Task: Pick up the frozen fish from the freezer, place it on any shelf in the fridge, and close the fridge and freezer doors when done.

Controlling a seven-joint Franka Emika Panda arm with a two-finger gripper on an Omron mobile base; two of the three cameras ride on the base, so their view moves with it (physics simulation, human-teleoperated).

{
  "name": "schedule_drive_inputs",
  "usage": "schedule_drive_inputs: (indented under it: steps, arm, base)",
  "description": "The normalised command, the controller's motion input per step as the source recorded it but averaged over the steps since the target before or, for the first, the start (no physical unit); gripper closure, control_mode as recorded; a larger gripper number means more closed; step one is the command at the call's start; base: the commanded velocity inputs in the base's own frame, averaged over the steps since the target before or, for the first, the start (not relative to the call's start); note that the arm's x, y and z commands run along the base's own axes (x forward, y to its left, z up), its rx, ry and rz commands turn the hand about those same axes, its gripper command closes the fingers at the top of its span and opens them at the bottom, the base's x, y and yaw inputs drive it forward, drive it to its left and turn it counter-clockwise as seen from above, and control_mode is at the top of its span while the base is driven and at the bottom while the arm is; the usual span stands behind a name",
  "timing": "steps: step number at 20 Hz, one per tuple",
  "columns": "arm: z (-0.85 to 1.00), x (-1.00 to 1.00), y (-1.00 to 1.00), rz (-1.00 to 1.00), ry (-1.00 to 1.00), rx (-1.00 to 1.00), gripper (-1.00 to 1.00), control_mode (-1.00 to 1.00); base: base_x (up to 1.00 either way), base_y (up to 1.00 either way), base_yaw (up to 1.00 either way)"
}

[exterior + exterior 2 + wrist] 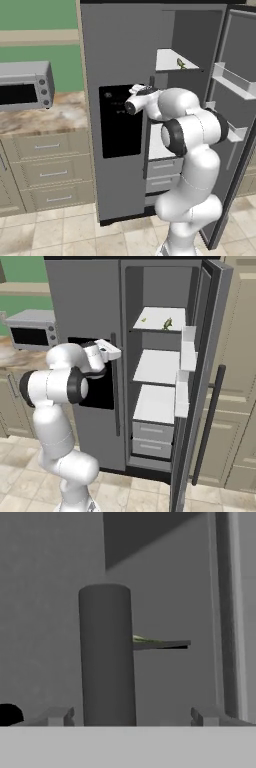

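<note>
The frozen fish [181,63] [167,323] lies on the top narrow white shelf [167,60] [155,318] of the fridge, whose plain door [235,125] [200,406] stands wide open. The freezer door [120,125] [80,306], the one with the black dispenser panel, is shut. My gripper [149,90] [116,353] [132,717] is open, its fingertips on either side of that door's dark bar handle [106,657] [118,406] without touching it. In the hand view the fish [145,640] peeks out past the handle on the shelf edge [167,645].
Two grey drawers [152,431] [162,170] sit under the lower white shelves. The open door carries pale bins [187,348] [232,80] and a dark bar handle [207,421]. A toaster oven [25,85] [32,331] stands on the counter [50,117] to the left.
</note>
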Motion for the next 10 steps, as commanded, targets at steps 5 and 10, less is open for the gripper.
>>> schedule_drive_inputs:
  steps: [5, 10]
  arm:
    - [0.25, 0.20, -0.17, 0.00, 0.13, 0.10, -1.00, -1.00]
    - [0.97, -0.58, 0.12, 0.01, -0.02, 0.00, -1.00, -1.00]
  base:
    - [0.00, 0.00, 0.00]
    - [0.00, 0.00, 0.00]
